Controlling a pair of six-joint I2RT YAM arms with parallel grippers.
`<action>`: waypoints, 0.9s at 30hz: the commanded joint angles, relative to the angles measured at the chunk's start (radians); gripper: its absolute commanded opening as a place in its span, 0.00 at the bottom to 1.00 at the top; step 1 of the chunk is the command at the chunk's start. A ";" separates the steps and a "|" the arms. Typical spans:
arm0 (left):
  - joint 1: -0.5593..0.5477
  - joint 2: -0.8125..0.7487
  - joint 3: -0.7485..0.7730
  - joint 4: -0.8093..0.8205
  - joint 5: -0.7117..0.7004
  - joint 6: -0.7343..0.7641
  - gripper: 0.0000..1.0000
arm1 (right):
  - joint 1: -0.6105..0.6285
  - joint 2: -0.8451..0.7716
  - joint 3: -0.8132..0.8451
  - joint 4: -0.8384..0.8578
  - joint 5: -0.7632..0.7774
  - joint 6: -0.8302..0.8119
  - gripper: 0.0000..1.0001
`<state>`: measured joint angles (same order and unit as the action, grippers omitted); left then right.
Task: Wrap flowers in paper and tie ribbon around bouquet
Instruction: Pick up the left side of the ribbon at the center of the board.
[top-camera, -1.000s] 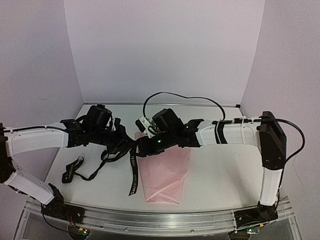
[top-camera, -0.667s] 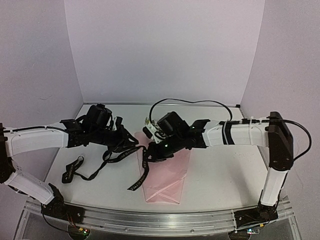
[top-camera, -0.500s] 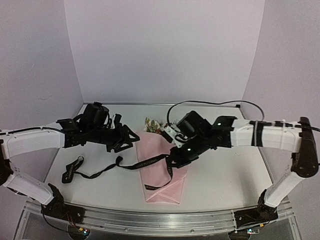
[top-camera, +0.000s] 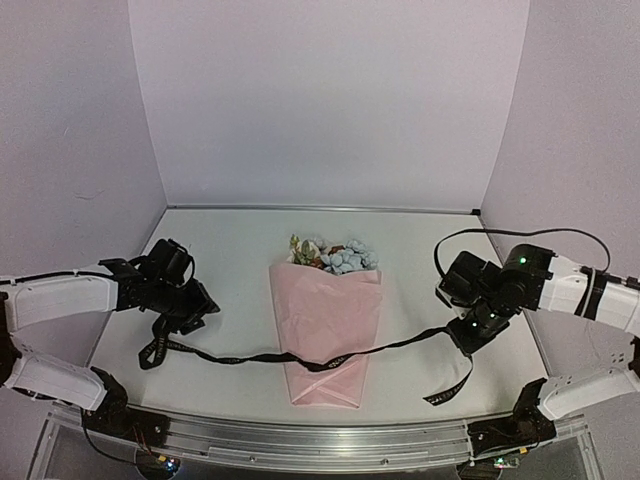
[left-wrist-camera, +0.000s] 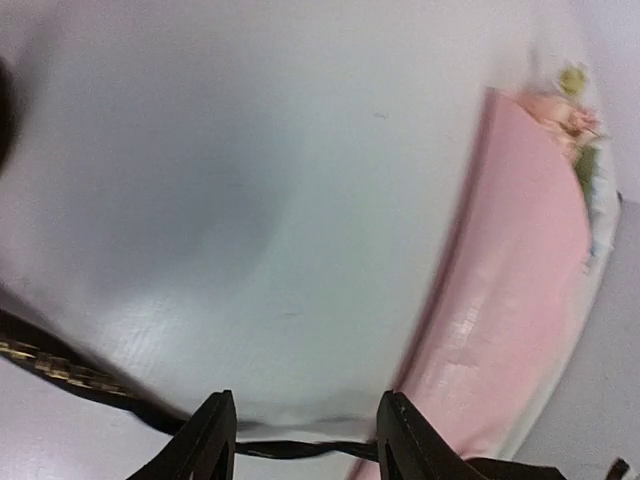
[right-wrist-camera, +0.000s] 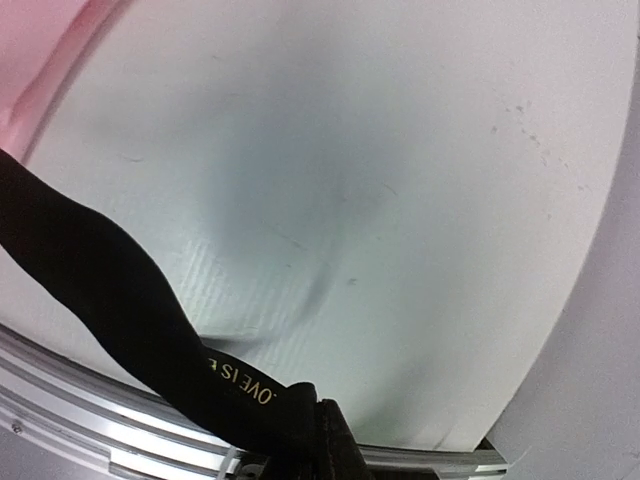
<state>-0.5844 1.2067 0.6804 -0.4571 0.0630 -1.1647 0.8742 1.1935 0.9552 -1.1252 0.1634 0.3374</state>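
Top external view: the bouquet (top-camera: 325, 335) lies in the middle of the table (top-camera: 230, 250), with its flowers (top-camera: 335, 256) at the far end. The black ribbon (top-camera: 400, 345) runs across its near part. The right gripper (top-camera: 467, 338) is pinched tight on the ribbon. The left gripper (top-camera: 198, 316) has its fingers partly apart, and the ribbon passes loose beneath them.

A white table (top-camera: 420, 250) fills the floor of the booth, matte, with a few small dark marks (right-wrist-camera: 520, 115) on its surface. 3 pale lilac walls (top-camera: 330, 100) close it in. A ribbed aluminium rail (top-camera: 320, 438) runs along its near edge.
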 joint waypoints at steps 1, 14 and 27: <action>0.017 -0.068 -0.050 -0.158 -0.184 -0.113 0.54 | -0.051 -0.066 -0.033 -0.061 0.101 0.028 0.00; 0.021 -0.097 -0.088 -0.258 -0.258 -0.122 0.56 | -0.089 -0.080 -0.029 -0.052 0.078 -0.020 0.00; 0.001 -0.088 -0.182 -0.092 -0.120 -0.091 0.44 | -0.103 -0.054 -0.031 -0.023 0.058 -0.023 0.00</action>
<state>-0.5707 1.1384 0.5161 -0.6017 -0.0890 -1.2552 0.7792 1.1321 0.9157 -1.1599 0.2181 0.3183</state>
